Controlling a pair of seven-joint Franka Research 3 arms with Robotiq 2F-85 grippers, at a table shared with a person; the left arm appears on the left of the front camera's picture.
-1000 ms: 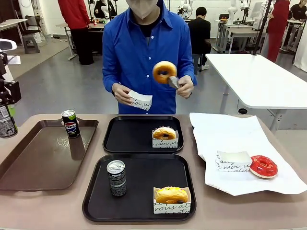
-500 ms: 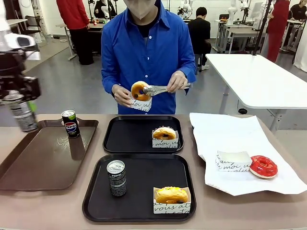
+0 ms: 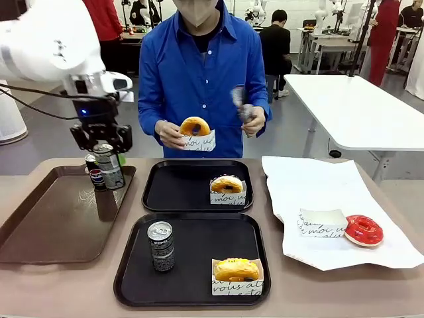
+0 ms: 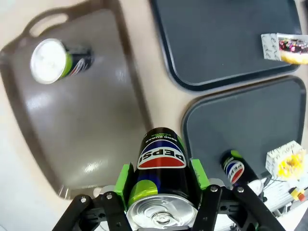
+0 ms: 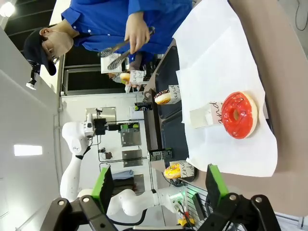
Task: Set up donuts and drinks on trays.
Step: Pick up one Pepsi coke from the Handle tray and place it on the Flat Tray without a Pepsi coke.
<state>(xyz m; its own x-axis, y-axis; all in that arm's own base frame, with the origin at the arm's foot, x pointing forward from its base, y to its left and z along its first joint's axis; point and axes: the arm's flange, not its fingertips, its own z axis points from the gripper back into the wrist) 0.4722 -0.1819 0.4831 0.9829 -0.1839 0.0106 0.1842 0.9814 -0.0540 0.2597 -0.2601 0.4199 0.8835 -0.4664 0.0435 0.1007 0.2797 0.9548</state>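
Black trays (image 3: 199, 262); sleeve script (image 3: 227, 198) probably black

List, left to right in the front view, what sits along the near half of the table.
brown tray → drink can → sleeved yellow donut → empty paper sleeve → red-glazed donut

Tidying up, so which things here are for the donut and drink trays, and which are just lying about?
Job: near tray, far tray, near-tray donut, far-tray donut, near-tray can, held can in left gripper, donut in person's hand.
Lying about: brown tray, can on it, white paper, empty sleeve.
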